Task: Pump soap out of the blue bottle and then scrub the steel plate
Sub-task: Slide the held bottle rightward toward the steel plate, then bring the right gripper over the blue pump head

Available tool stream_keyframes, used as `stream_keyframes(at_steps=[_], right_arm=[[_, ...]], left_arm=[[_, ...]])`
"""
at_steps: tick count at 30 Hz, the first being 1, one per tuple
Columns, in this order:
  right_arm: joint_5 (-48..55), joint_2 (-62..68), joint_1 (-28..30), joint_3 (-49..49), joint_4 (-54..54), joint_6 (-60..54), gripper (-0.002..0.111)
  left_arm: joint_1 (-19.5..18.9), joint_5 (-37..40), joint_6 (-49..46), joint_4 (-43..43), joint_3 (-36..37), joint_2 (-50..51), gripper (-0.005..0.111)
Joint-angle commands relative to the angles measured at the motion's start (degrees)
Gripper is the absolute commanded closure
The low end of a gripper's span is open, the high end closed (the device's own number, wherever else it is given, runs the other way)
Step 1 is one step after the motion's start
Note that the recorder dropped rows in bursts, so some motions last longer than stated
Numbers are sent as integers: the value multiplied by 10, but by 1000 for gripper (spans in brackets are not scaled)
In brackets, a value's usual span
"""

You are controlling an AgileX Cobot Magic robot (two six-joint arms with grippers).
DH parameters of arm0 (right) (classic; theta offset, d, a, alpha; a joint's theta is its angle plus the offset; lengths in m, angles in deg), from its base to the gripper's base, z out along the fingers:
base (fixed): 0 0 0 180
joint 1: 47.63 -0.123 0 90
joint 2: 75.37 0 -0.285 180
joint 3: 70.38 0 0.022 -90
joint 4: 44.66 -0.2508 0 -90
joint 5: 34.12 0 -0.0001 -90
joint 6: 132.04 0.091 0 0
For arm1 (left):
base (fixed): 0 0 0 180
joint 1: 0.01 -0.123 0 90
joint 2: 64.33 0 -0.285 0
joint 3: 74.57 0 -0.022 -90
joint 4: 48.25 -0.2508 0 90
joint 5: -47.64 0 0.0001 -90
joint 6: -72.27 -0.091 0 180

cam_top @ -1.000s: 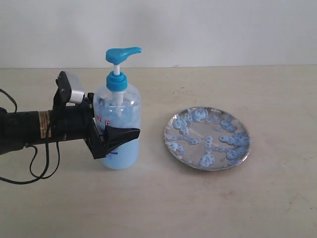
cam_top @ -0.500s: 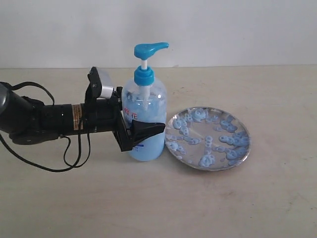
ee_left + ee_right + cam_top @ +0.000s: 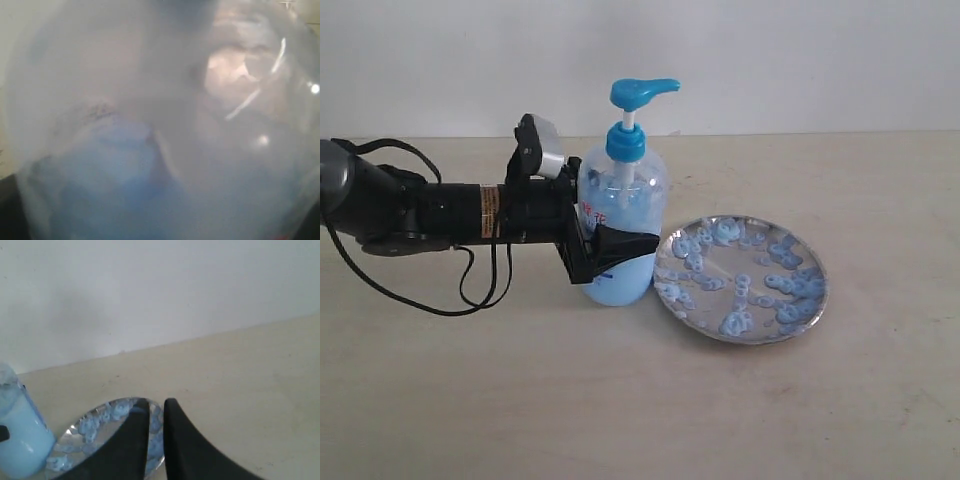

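Bottle placement looks about right for the pumping step. The blue bottle (image 3: 625,195) stands upright on the tabletop (image 3: 620,410), just beside the steel plate (image 3: 745,340); we cannot tell whether the two touch. The left pincer (image 3: 620,245) is clamped across the bottle's body, one finger on the near side and the other hidden behind it. In the left wrist view the bottle (image 3: 150,160) fills the whole picture as a blur, so that camera gives us no guidance.

The pump head (image 3: 642,92) is raised, with its spout turned toward the plate. We judge that the spout reaches over the plate's near rim, so a squirt should land inside. Blobs of soap (image 3: 725,233) already dot the plate.

The right pincer (image 3: 156,427) hangs short of the plate with its fingers all but together and nothing between them. It does not show in the exterior view.

To do this step well, we would hold the left grip firm and low so the bottle cannot tip. The right arm should come down squarely on the flat top of the pump head. A straight downward press matters, since a push off to one side could slide the bottle or swing the spout away from the plate.
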Motion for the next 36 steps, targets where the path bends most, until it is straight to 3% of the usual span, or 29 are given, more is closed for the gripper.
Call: stream_keyframes(at_steps=[1, 6, 10, 14, 21, 28, 32, 36], right_arm=[[-111, 217, 1, 38, 78, 16, 101], [-121, 458, 1, 233, 252, 46, 101], [-121, 481, 1, 317, 256, 46, 101], [-121, 481, 1, 344, 256, 47, 101], [-133, 481, 1, 363, 269, 46, 101], [-342, 481, 1, 363, 382, 74, 101], [-353, 490, 1, 363, 419, 165, 101], [-404, 517, 1, 363, 448, 173, 101]], left_arm=[[2, -10, 31, -61, -17, -2, 103], [2, -2, 31, -61, -17, -2, 103], [2, 43, 31, -79, -17, -25, 103], [2, 85, 31, -90, -17, -48, 103], [2, 85, 31, -100, -17, -54, 103], [2, 79, 31, -100, -17, -54, 103], [2, 76, 31, -100, -17, -54, 103], [2, 75, 31, -100, -17, -54, 103]])
